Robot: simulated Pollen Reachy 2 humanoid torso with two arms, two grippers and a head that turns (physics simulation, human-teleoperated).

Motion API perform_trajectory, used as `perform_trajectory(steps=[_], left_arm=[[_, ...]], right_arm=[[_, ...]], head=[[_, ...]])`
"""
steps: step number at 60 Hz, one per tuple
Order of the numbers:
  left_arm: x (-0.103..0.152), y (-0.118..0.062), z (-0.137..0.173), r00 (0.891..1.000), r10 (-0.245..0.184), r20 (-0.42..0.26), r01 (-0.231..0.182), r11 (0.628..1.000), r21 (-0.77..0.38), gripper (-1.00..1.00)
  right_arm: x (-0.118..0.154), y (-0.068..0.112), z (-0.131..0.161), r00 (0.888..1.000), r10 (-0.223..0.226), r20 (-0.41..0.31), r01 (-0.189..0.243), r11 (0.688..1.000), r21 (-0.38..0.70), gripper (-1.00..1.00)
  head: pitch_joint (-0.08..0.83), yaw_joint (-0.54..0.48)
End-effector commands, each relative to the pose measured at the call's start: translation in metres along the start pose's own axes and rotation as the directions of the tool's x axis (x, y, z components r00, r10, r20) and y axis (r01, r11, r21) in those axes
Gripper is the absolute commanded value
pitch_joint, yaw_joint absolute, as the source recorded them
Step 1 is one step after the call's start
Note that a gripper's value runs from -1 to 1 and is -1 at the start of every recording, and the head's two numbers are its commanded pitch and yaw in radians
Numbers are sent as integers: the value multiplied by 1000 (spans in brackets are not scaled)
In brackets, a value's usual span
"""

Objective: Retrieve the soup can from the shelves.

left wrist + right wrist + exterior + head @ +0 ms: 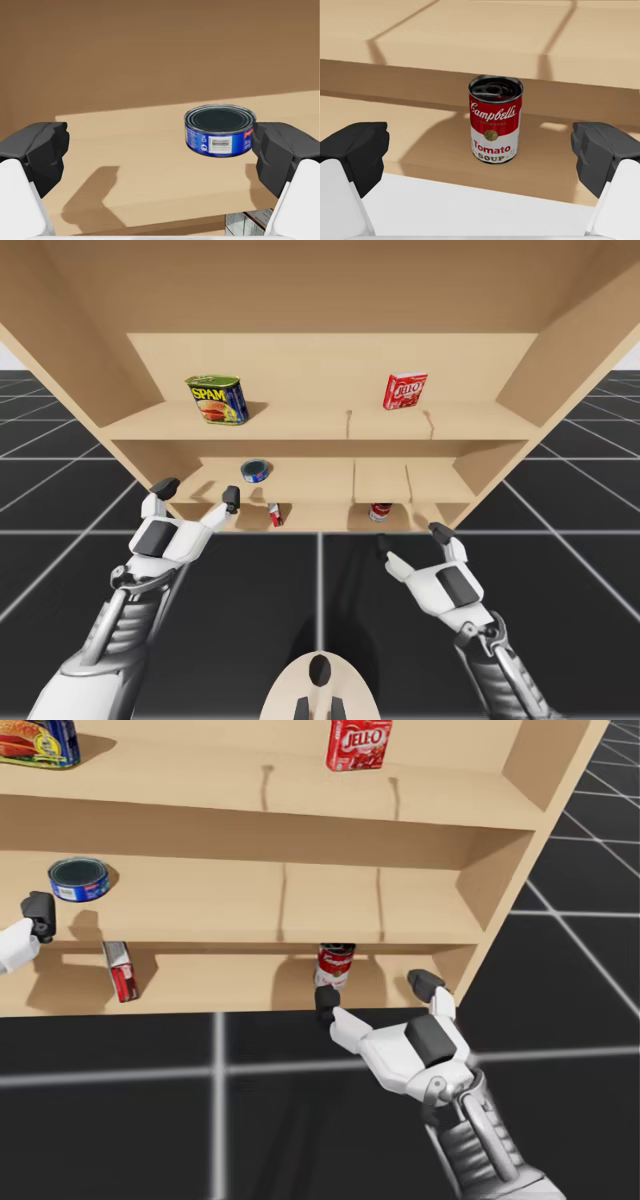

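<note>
Looking down from the high view, the shelves (300,425) carry a blue rectangular tin (217,400) and a red box (404,391) on top, a flat blue can (256,471) on the middle board, and a small red packet (273,514) plus the red-and-white soup can (381,511) on the lowest board, right of centre. My right gripper (411,538) hangs just in front of that can with its fingers spread, which I judge is a line-up for a grasp. My left gripper (198,492), also spread and holding nothing, sits at the height of the middle board.

From the head view, the soup can stands tucked under the middle board's edge, so the right arm must go in low. This view blurs a gap between fingertips and can that the high view shows.

Through the left wrist view, the flat blue can lies ahead near one finger, untouched; it is not the target, so this arm looks idle.

Through the right wrist view, the soup can stands upright and centred ahead of the released fingers, its whole side and lid showing.
</note>
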Motion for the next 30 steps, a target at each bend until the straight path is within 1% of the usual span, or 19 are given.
perform_trajectory(steps=[1,7,14,19,20,22,26,30], left_arm=[[-1,0,0,1000,0,-2,0,1000,1,-1000],[-1,0,-1,1000,0,-5,0,1000,3,-1000],[-1,0,0,1000,0,-6,0,1000,3,-1000],[-2,0,-1,1000,0,-6,0,1000,4,-1000],[-2,0,-1,1000,1,-6,-1,1000,4,-1000],[-2,0,-1,1000,1,-6,-1,1000,5,-1000],[-2,0,-1,1000,1,-7,-1,1000,7,-1000],[-2,0,-1,1000,2,-9,-2,1000,8,-1000]], right_arm=[[-19,10,-23,996,-81,-31,81,997,4,-1000],[-28,14,-41,995,-82,-58,83,997,9,-1000],[-34,18,-61,996,-59,-69,59,998,-5,-1000],[-37,21,-74,995,-56,-81,55,998,-5,-1000],[-39,21,-79,995,-47,-83,47,999,-8,-1000],[-41,22,-82,995,-44,-85,43,999,-11,-1000],[-44,23,-91,994,-50,-95,49,999,-17,-1000],[-47,23,-100,994,-46,-102,43,999,-33,-1000]], head=[[584,-212],[583,-208],[581,-211],[581,-212],[580,-211],[579,-212],[580,-212],[580,-214]])
